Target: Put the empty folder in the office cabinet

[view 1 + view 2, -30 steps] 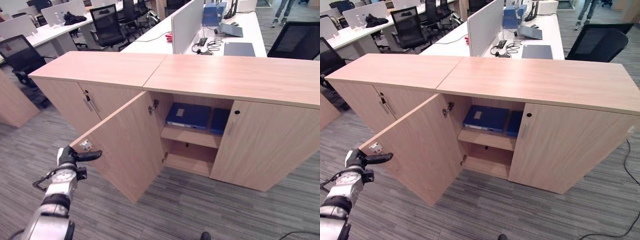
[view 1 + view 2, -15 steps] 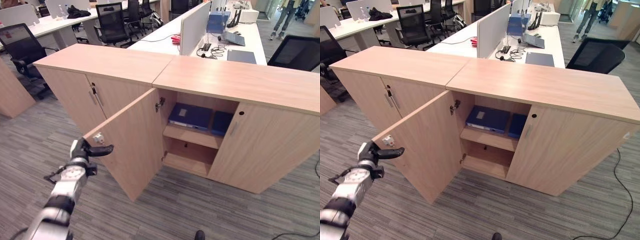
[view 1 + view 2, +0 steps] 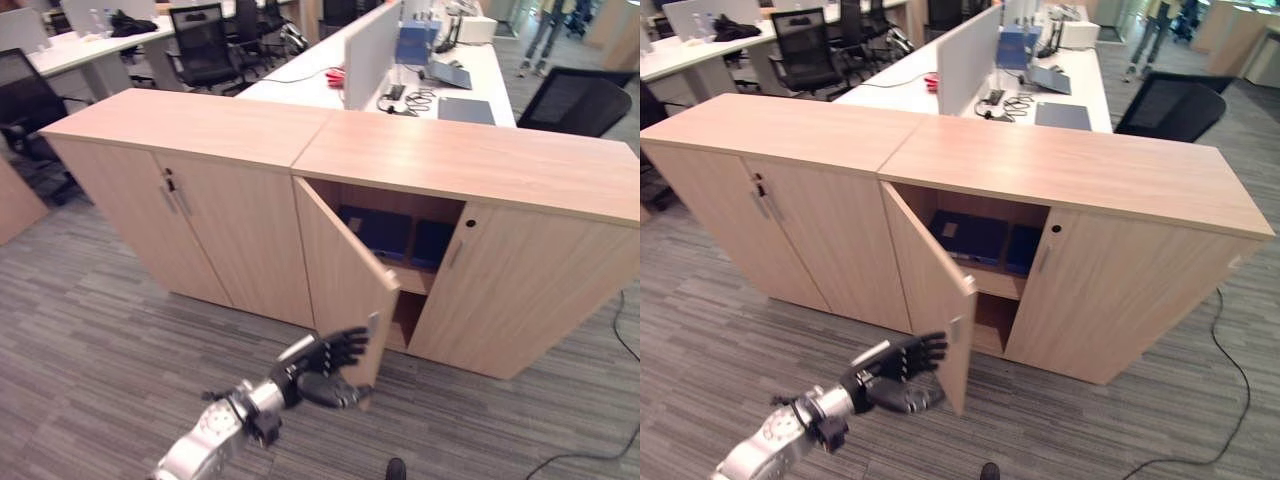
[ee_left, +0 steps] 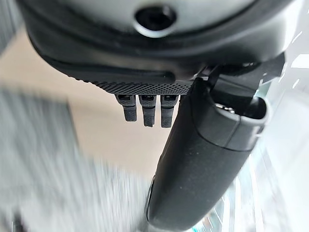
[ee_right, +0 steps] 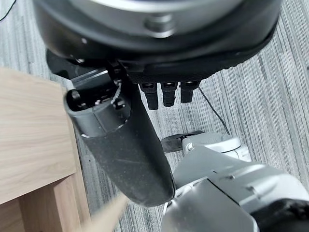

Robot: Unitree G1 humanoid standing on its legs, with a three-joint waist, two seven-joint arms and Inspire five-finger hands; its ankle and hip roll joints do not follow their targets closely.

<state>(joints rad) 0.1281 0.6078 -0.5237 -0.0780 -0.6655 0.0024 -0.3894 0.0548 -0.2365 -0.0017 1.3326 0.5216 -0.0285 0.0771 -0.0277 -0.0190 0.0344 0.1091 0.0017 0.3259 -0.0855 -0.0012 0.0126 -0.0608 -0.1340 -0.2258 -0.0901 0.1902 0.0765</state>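
Folders (image 3: 385, 231) in blue lie already on the upper shelf inside the cabinet (image 3: 470, 165), so the placing looks finished to me; which of them is the empty one I cannot tell. What is left, I judge, is to shut the door (image 3: 340, 275), which stands half open and points toward me; my left hand (image 3: 325, 358) is at the door's free edge, low down, fingers stretched and relaxed against the wood, thumb below, grasping nothing; my right hand (image 5: 120, 140) hangs over the carpet beside a cabinet side, fingers straight, empty too.
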